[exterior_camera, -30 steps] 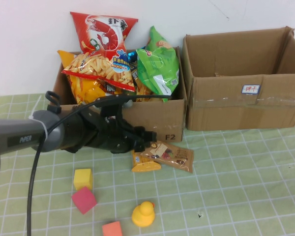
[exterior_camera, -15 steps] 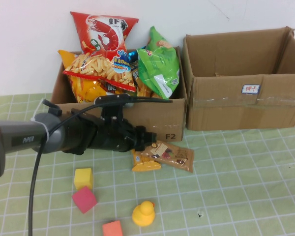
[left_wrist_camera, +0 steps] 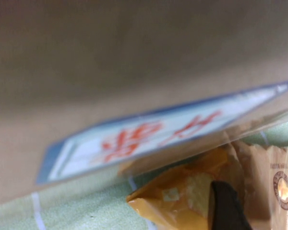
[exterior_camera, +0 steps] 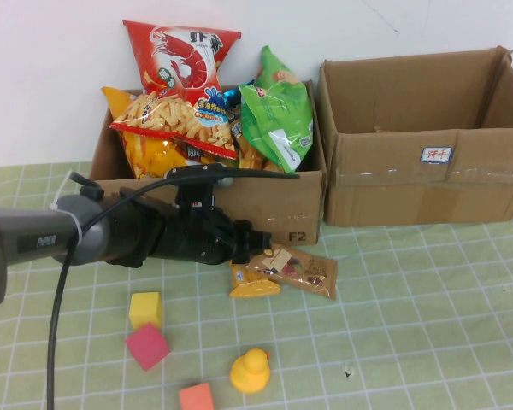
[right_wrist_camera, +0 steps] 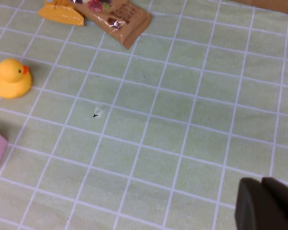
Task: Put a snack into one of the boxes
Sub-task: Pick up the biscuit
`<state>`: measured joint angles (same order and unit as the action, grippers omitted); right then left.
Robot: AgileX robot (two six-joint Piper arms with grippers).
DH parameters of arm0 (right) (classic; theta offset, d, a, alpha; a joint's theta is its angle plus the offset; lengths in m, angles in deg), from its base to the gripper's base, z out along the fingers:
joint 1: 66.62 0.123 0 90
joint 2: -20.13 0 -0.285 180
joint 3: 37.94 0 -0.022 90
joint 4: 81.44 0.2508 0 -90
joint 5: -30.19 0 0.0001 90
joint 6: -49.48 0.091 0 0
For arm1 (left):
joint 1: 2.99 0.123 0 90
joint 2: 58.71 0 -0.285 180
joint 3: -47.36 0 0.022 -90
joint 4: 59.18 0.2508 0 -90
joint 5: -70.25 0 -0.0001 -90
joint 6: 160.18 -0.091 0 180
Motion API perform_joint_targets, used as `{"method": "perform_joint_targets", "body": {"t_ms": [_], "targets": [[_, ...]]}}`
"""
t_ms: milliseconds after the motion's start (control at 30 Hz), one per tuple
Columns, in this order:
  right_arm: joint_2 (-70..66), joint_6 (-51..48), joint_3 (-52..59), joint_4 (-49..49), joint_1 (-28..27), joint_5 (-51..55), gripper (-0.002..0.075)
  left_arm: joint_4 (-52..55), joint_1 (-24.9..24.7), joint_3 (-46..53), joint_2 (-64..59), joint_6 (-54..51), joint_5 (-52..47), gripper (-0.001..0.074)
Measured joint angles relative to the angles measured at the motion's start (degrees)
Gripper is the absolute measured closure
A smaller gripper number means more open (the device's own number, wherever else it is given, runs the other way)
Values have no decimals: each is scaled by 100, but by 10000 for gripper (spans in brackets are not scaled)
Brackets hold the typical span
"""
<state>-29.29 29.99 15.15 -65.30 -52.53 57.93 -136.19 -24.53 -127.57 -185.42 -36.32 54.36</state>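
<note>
My left claw (exterior_camera: 258, 245) reaches low across the desk (exterior_camera: 393, 325), at the yellow snack packet (exterior_camera: 253, 282) and brown snack packet (exterior_camera: 301, 269) before the full box (exterior_camera: 278, 205); grip state indiscernible. My right claw (right_wrist_camera: 266, 203) hovers, fingers together.
</note>
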Motion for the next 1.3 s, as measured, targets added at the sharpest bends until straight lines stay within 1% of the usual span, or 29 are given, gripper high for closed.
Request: {"method": "perform_joint_targets", "body": {"t_ms": [600,667,900,1000,1167,1300], "targets": [[0,0,0,0,0,0,728,94,-13,21,269,-39,-702,454],[0,0,0,0,0,0,727,115,-37,253,542,-39,-500,454],[0,0,0,0,0,0,728,115,-37,710,584,-20,-326,454],[0,0,0,0,0,0,728,98,-103,737,584,-20,-261,454],[0,0,0,0,0,0,728,15,-342,618,573,-145,148,451],[0,0,0,0,0,0,728,-8,-464,466,494,-246,395,412]]}}
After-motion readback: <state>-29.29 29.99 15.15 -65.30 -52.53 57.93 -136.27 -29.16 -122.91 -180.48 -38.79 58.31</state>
